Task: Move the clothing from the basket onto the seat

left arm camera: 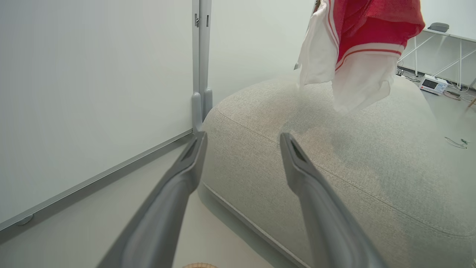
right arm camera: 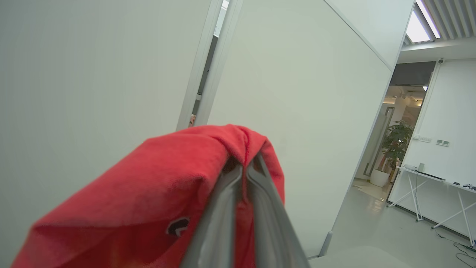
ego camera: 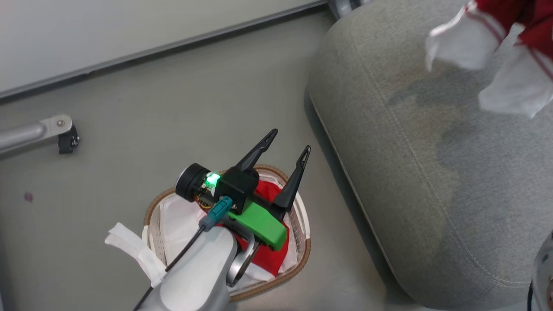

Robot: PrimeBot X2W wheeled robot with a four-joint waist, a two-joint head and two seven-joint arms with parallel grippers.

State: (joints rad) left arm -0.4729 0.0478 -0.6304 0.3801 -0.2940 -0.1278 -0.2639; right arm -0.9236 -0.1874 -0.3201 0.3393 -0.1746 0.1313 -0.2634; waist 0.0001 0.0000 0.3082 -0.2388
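Note:
My left gripper (ego camera: 288, 141) hovers open above the white basket (ego camera: 302, 246) on the floor, nothing between its fingers (left arm camera: 174, 193). Red clothing (ego camera: 270, 257) lies in the basket beside the white liner (ego camera: 181, 220). A second red garment with white trim (ego camera: 497, 39) hangs in the air over the grey seat (ego camera: 432, 172), at the head view's top right. In the right wrist view my right gripper (right arm camera: 245, 169) is shut on that red garment (right arm camera: 148, 201), which drapes over its fingers. The left wrist view shows the garment (left arm camera: 357, 48) dangling above the seat (left arm camera: 334, 160).
A white partition wall (ego camera: 108, 26) with a grey base rail runs behind the basket. A metal caster leg (ego camera: 52, 131) juts in at the left. The basket stands close to the seat's left edge. A white tie strip (ego camera: 134, 250) hangs off the cable on my left arm.

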